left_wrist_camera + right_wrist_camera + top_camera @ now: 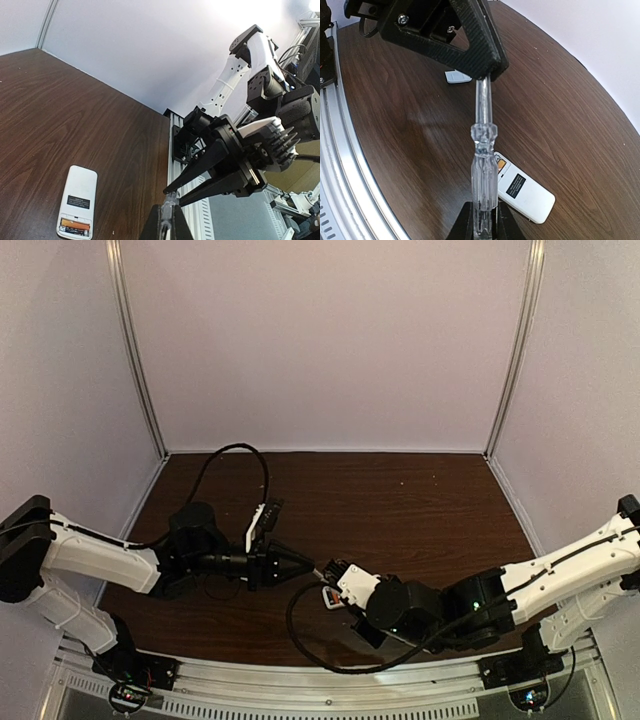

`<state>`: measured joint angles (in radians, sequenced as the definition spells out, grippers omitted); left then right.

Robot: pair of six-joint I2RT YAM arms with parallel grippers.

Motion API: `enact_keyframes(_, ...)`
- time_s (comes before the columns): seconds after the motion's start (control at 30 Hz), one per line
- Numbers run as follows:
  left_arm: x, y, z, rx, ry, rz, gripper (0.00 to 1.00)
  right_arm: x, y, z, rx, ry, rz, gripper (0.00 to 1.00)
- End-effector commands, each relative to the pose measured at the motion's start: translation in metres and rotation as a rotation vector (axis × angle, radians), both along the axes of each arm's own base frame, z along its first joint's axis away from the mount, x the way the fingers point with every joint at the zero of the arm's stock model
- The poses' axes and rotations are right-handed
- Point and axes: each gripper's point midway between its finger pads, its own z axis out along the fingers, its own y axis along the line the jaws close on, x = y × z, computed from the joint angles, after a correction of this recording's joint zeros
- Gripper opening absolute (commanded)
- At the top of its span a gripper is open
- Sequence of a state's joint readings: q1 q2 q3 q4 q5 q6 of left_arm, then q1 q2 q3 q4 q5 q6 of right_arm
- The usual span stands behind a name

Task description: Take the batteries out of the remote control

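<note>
Left pincer (489, 69) and right pincer (482, 217) both pinch 1 clear plastic screwdriver (482, 145); slim orange battery (75, 226) sits in white rectangular remote (80, 192), guess levering's next.

The top view is dim and a little soft, and the dark table (420, 500) is lit weakly from above. The 2 wrist views are brighter. The wall (150, 60) is washed out at the top right. Light is caught on the clear tool (482, 145), and the table edge is bent round in that view.

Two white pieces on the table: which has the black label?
The remote control, the longer bar with orange at its open end; the small cover piece looks plain.
</note>
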<state>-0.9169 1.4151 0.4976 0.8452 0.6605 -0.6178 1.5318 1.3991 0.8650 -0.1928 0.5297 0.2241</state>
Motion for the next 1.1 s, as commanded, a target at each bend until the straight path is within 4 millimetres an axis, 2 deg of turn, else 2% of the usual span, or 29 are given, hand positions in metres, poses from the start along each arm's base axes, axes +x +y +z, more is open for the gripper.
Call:
enact_keyframes(0.0, 0.011, 0.0, 0.003, -0.014, -0.023, 0.045, 0.0, 0.006, -0.002, 0.016, 0.081, -0.01, -0.067, 0.35)
enact_keyframes(0.03, 0.013, 0.0, 0.003, -0.014, -0.023, 0.053, 0.0, 0.006, -0.003, 0.017, 0.098, -0.005, -0.073, 0.54)
enact_keyframes(0.1, 0.014, 0.001, 0.003, -0.014, -0.023, 0.064, 0.0, 0.008, -0.006, 0.018, 0.138, 0.013, -0.092, 0.85)
enact_keyframes(0.13, 0.014, 0.001, 0.003, -0.015, -0.022, 0.068, 0.0, 0.009, -0.007, 0.02, 0.162, 0.022, -0.098, 0.94)
enact_keyframes(0.17, 0.015, 0.002, 0.004, -0.018, -0.024, 0.073, 0.0, 0.01, -0.008, 0.023, 0.193, 0.035, -0.104, 0.99)
enact_keyframes(0.33, 0.018, 0.001, 0.006, -0.032, -0.02, 0.089, 0.0, 0.018, -0.013, 0.05, 0.449, 0.132, -0.076, 1.0)
enact_keyframes(0.47, 0.021, 0.0, 0.009, -0.047, -0.008, 0.101, 0.0, 0.029, -0.026, 0.066, 0.639, 0.191, -0.062, 0.99)
enact_keyframes(0.67, 0.025, -0.006, 0.029, -0.092, -0.003, 0.099, 0.0, 0.044, -0.048, 0.083, 0.916, 0.264, -0.019, 1.0)
enact_keyframes(0.83, 0.026, -0.009, 0.047, -0.155, 0.005, 0.088, 0.0, 0.04, -0.051, 0.095, 1.063, 0.303, 0.076, 0.98)
enact_keyframes(1.07, 0.027, -0.007, 0.062, -0.204, 0.033, 0.091, 0.0, 0.025, -0.036, 0.11, 1.172, 0.331, 0.231, 0.9)
